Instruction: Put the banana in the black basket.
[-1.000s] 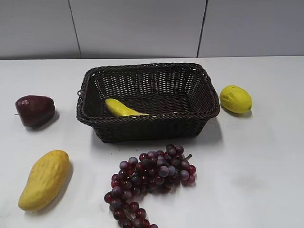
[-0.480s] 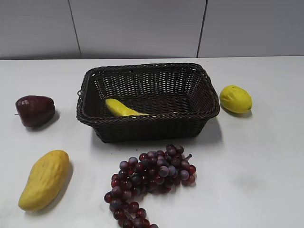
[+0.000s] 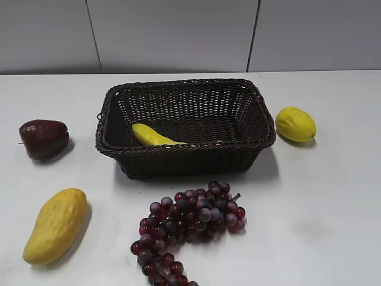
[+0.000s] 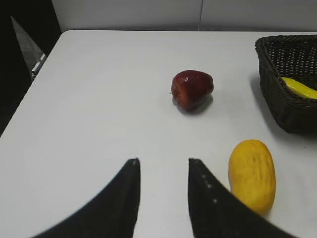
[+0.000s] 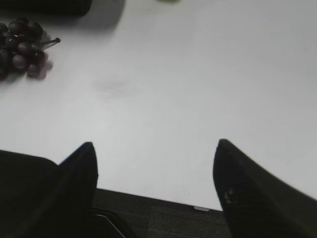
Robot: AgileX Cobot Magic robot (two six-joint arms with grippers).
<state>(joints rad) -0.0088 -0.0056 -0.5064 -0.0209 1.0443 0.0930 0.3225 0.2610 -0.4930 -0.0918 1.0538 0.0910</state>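
Observation:
The banana (image 3: 153, 136) lies inside the black basket (image 3: 184, 159), at its front left, partly hidden by the front wall. In the left wrist view the banana's end (image 4: 299, 88) shows over the basket's rim (image 4: 277, 94). Neither gripper shows in the exterior view. My left gripper (image 4: 162, 161) is open and empty above the table near its front left. My right gripper (image 5: 156, 144) is wide open and empty over the table's front edge.
A yellow-orange mango (image 3: 55, 224) lies front left, also in the left wrist view (image 4: 251, 173). A dark red apple (image 3: 43, 138) is at the left. A bunch of purple grapes (image 3: 190, 223) lies before the basket. A lemon (image 3: 294, 124) is right of the basket.

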